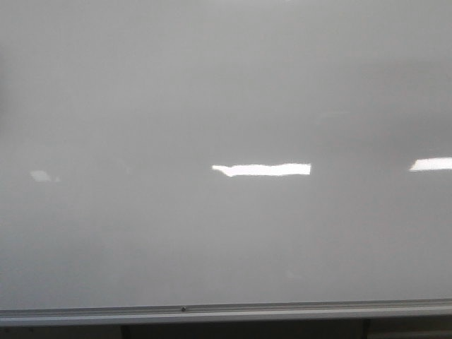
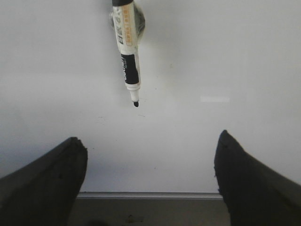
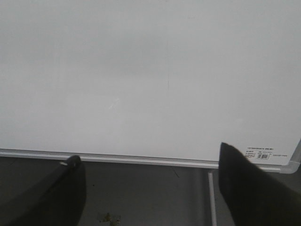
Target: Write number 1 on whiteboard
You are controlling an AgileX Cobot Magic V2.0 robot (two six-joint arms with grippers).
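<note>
Dark, matte fingers [image 2: 44, 183] of my left hand [image 2: 150, 181] fill the near corners of the left wrist view, spread wide apart with nothing between them. My right hand [image 3: 150, 188] reads the same in its own view: two blunt black fingers [image 3: 249, 183] held well apart, gripping nothing, touching nothing.

Beyond both hands stands the whiteboard [image 1: 226, 92], by far the largest thing I see: a flat, glossy, pale grey-white sheet that fills the front view, with bright horizontal light reflections [image 1: 263, 169] on its sheen. A silver metal rail [image 1: 226, 311] runs straight along its bottom edge, and the right wrist view shows a small printed label [image 3: 260, 152] near one rounded corner.

A marker [image 2: 128, 44] sits against the board in the left wrist view, a slim cylinder with a white printed barrel, a black band and a bare dark tip [image 2: 136, 104], uncapped. It lies well clear of my left fingers, ahead of the gap between them.

Smallest of all, a faint thin vertical stroke [image 3: 168, 81] shows on the board in the right wrist view, well ahead of my right hand; I cannot tell whether it is the number 1.
</note>
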